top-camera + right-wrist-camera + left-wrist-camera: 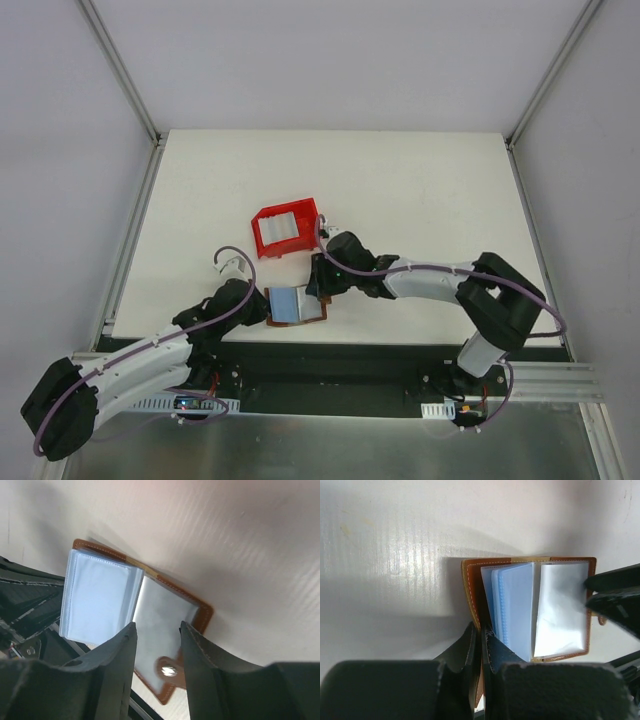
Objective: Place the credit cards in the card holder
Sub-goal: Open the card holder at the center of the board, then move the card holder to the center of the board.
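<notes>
From above we see the red tray (262,235) mid-table with the credit cards (283,228) lying in it (how many we cannot tell). The card holder (293,305) is spread open by the near edge of the table (420,180), between the left gripper (262,308) and the right gripper (318,292). The left wrist view adds what that one hides: the left gripper (480,632) pinched narrow on the holder's brown cover edge, with clear sleeves (515,605) fanned inside. The right wrist view shows the right gripper (157,630) with its jaws parted over the sleeve on the side of the snap (170,670).
</notes>
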